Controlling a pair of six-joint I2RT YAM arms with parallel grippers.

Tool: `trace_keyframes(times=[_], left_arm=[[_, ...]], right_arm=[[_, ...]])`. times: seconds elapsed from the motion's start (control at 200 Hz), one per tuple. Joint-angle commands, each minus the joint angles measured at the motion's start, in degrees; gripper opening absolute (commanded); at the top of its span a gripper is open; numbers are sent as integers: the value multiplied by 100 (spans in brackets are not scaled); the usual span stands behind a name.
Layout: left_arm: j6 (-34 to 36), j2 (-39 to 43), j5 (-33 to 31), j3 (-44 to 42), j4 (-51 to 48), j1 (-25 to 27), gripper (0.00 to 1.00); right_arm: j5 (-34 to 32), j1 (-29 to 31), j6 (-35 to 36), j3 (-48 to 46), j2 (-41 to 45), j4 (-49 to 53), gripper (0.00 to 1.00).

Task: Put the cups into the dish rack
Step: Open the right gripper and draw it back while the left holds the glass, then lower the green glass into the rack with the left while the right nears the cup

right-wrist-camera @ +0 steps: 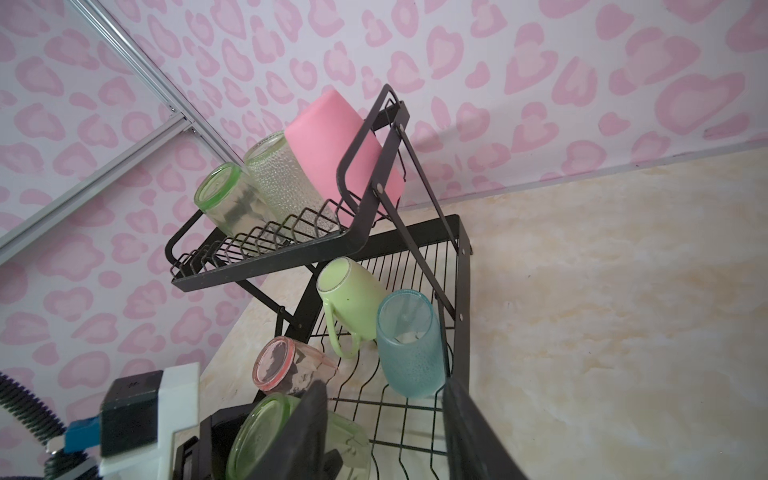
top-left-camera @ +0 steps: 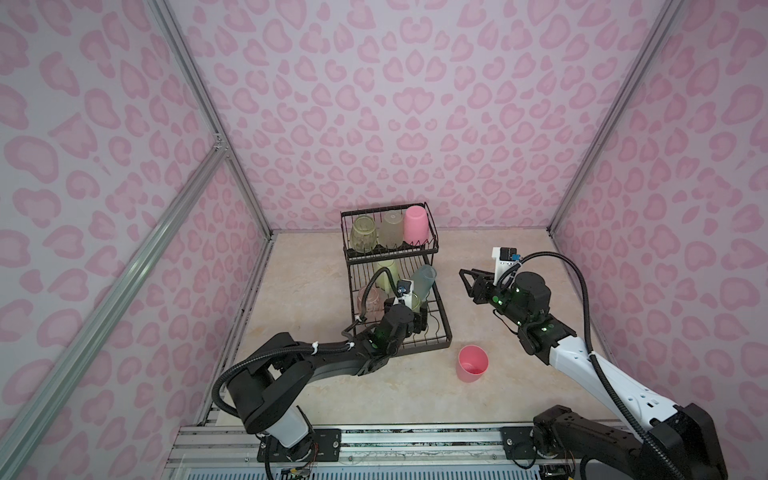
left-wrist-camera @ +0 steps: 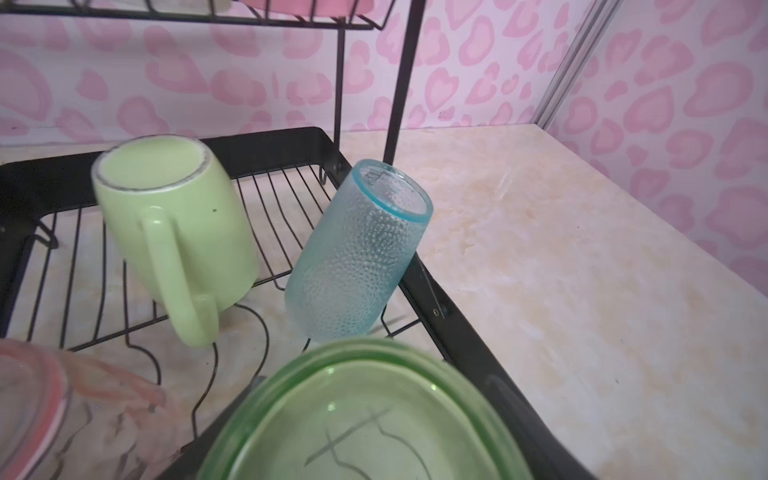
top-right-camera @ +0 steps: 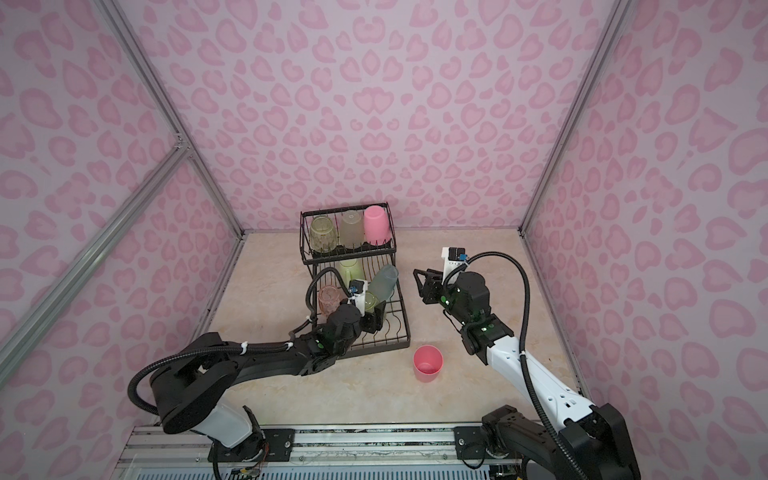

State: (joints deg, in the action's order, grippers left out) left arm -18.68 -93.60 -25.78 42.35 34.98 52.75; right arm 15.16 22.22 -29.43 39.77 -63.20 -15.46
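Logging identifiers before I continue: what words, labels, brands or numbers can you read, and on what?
None readable in any view.
Teal cup: faint raised marks on its base, too blurred to read.
Yellow-green cup in the left gripper: lines in its base look like dish rack wires seen through it, not writing.

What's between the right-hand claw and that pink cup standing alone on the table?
Nothing. Between the right gripper and the pink cup there is only bare table, with no cup or other thing in the stretch. Both top views show this.

Beige marbled tabletop [top-left-camera: 374, 399]; pink heart-print walls [top-left-camera: 415, 104]; aluminium corner struts [top-left-camera: 197, 83].
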Motion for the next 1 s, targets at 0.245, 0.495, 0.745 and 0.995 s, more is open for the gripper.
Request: trace_keyframes(times=[0.245,0.495,0.745,0.995], left_arm=[[417,-1159,-59,707,553,121,62],[509,-1525,14,817,596,121,61],[628,-1802,-103,913,611,120,61],[613,-1745,-150,870,572,122,73]], right_arm=[[44,-115,147,-239,201,-242,45],[-88,-139,242,-408,377,-241,45],[-210,-145,315,-585,563,-158,45],[-500,-143,381,-516,720,527,47]])
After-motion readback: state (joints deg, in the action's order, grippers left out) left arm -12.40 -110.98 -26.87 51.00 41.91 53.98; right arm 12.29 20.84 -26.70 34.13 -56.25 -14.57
